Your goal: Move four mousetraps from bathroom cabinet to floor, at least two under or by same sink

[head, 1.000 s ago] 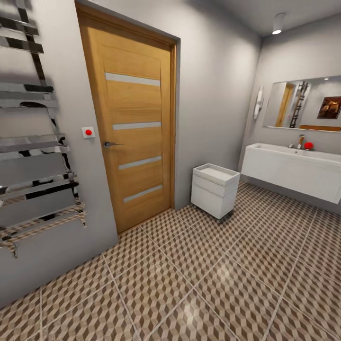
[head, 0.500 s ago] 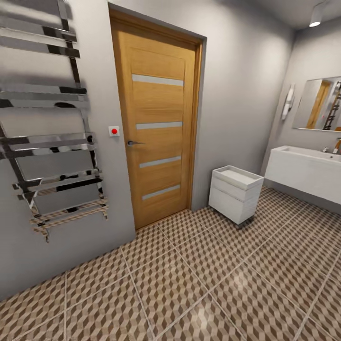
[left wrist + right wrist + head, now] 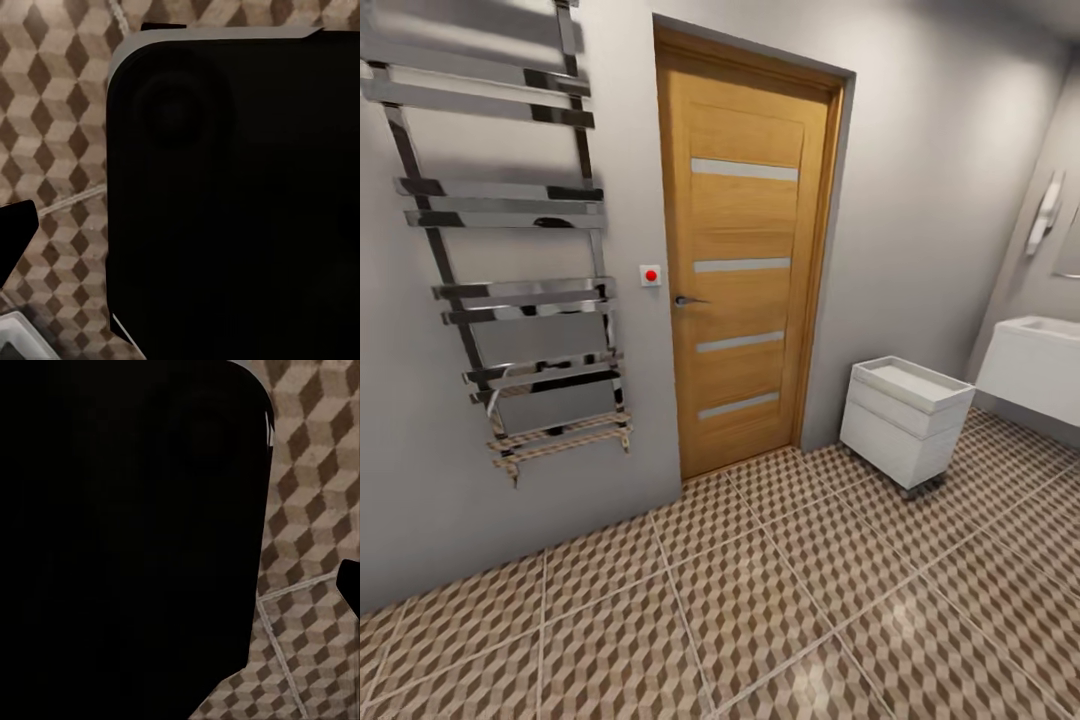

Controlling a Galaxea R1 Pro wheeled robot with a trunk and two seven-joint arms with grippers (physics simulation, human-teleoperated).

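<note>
Now view panned left; sink slid rightward, perhaps cropped.

Evenly, softly lit head view; sharp but stretched toward the edges. Pale glare on the floor tiles, bright reflections on the chrome rack. Mostly black, slightly soft in both wrist views.

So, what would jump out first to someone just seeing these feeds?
The tall honey-coloured wooden door with four pale glass strips stands centre. A chrome ladder towel rail hangs on the grey wall to its left. A small white drawer cabinet sits on the cube-patterned tile floor to its right.
</note>
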